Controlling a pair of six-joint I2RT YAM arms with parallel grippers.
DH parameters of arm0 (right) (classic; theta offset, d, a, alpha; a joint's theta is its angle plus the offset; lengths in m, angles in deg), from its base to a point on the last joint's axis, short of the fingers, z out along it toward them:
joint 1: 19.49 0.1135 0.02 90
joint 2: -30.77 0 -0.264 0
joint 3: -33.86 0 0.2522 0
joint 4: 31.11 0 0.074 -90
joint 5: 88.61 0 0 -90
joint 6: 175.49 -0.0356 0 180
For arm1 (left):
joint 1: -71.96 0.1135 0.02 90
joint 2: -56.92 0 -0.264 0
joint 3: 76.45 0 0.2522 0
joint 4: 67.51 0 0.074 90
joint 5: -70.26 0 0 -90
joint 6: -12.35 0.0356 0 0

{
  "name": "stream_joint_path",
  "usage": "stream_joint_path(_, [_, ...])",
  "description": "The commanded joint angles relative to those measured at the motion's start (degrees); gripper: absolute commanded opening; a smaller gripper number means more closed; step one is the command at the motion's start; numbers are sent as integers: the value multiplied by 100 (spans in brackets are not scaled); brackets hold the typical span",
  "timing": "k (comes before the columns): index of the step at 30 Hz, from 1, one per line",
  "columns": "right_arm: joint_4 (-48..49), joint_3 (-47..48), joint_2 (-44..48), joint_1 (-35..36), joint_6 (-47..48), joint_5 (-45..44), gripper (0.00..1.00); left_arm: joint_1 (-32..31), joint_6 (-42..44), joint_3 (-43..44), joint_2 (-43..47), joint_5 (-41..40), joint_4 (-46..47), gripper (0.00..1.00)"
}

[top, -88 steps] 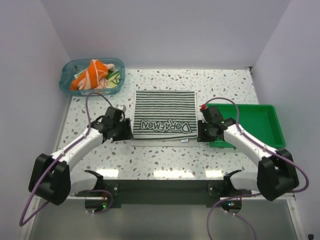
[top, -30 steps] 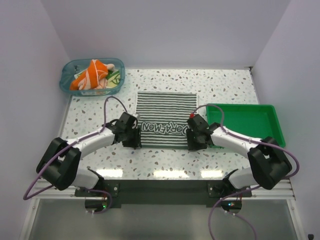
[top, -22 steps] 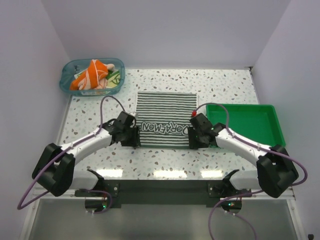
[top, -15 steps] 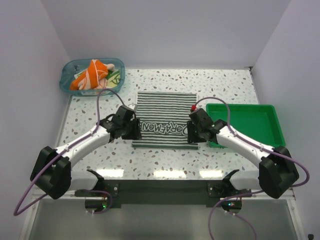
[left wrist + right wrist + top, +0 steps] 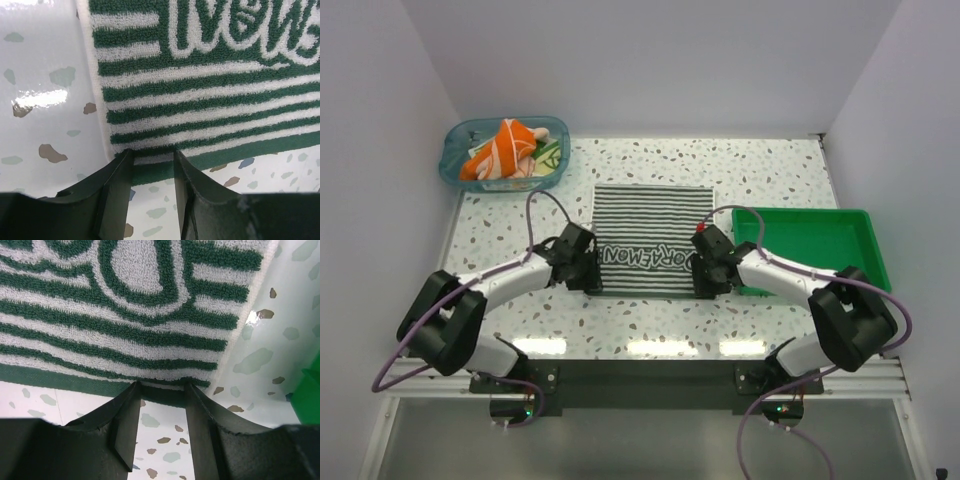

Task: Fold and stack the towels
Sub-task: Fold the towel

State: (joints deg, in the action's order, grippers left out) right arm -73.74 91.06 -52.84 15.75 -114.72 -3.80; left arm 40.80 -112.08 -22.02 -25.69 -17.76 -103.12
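The striped towel (image 5: 653,220), dark and white with mirrored lettering, lies flat at the table's middle. My left gripper (image 5: 592,282) is open, its tips at the towel's near-left corner; the left wrist view shows the gripper (image 5: 152,156) straddling the towel's dark near hem (image 5: 210,100). My right gripper (image 5: 706,284) is open at the near-right corner, and in the right wrist view the gripper (image 5: 162,386) also straddles the towel hem (image 5: 125,305). The orange towel (image 5: 500,145) and the green towel (image 5: 549,156) lie crumpled in the basket.
A teal see-through basket (image 5: 453,168) stands at the back left. A green tray (image 5: 820,238) sits right of the striped towel, close to my right arm. Speckled tabletop (image 5: 770,165) lies behind and in front of the towel.
Both grippers moved from the towel's left and right sides to its near corners. In the last half second they shifted slightly toward the near edge. The towel still lies flat.
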Motion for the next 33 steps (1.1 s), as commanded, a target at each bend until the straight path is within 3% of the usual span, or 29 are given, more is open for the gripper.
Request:
stream_joint_path(1, [-216,-353,-103,35,23,404,45,-22,-458,-638,129,224,-319,43])
stream_joint_path(12, [-1305,-644,784,343,-82,1301,53,-22,-1249,-1271,1808,276,-1576,42])
stream_joint_path(14, [-1595,-400,1004,360,31,1337,55,-31,-1452,-1141,2169,312,-1700,46])
stream_joint_path(18, [-1920,426,1198,325,452,785,60,-22,-1111,-368,2372,-29,-1718,65])
stream_joint_path(21, [-2027,1472,761,238,1243,354,68,-13,-189,554,1838,-731,-1849,72])
stream_joint_path(23, [-2027,2166,253,-86,1917,247,74,92,1046,1091,1067,-1092,-1701,73])
stream_joint_path(25, [-1939,2754,-66,-385,2289,378,74,285,1566,1590,715,-1138,-1490,73])
stream_joint_path(29, [-1702,3564,-1039,-949,3358,975,76,882,2563,2278,-122,-840,-683,76])
stream_joint_path(33, [-1929,4496,-2032,-1282,4267,1213,77,1190,3502,2866,-1254,-51,-13,77])
